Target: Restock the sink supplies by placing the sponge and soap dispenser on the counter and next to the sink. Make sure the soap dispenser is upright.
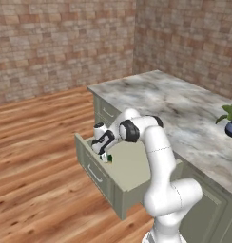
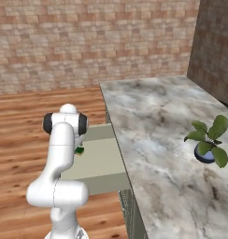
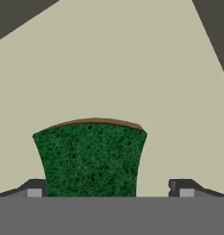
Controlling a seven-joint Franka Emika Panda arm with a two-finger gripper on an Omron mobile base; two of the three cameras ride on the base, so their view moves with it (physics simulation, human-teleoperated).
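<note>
Tool (image 3: 107, 188): one, jaws spread wide, gripping nothing, lowered into the open drawer (image 1: 132, 166).

Sponge (image 3: 90, 158): one, green face up with a brown-yellow edge on its far side. It lies directly ahead of your tool, between the two fingertips (image 3: 35, 189). One tip sits just beside the sponge's flank; the other stands apart from it, so the sponge is off-centre in the gap. Its edge runs across the gap, stopping short of one tip.

Drawer: one, pale floor under the sponge, nothing else seen on it.

Tabletop (image 2: 153, 121): one marble top beyond the drawer.

Plant (image 2: 209, 142): one, potted, well apart from the tool.
</note>
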